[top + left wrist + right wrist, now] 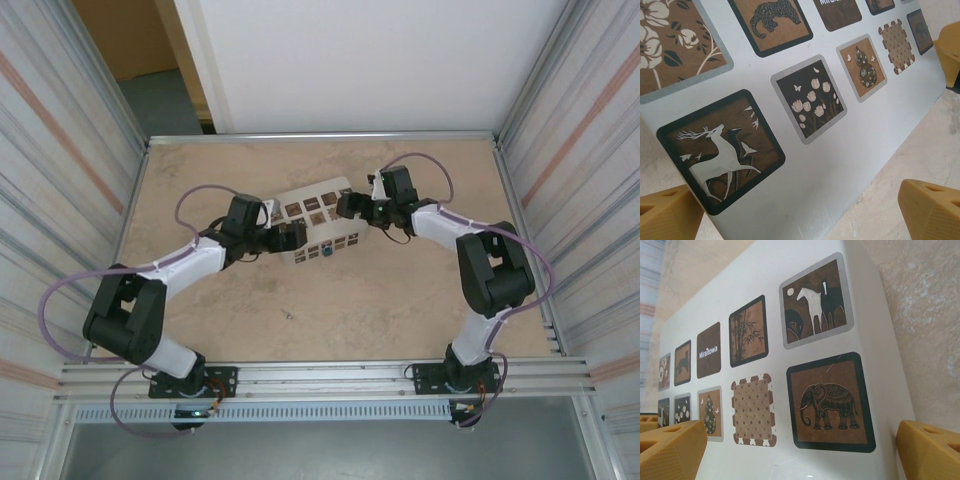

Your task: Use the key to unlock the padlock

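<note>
Right pincer (800, 455) agape at pale box (765, 285) — white "Miraitowa" label (708, 351)

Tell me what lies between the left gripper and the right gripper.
The pale box with dark patterned squares lies between left gripper and right gripper, shown in the top external view.

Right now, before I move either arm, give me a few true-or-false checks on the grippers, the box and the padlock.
1. The left gripper is shut on the padlock. False: it is open and holds nothing.
2. The right gripper is open. True.
3. The pale box lies between the two grippers. True.
4. The padlock lies at the far right corner of the table. False: it sits at the box's near edge, mid-table.
5. The box carries pictures of an elephant and a deer. True.
</note>
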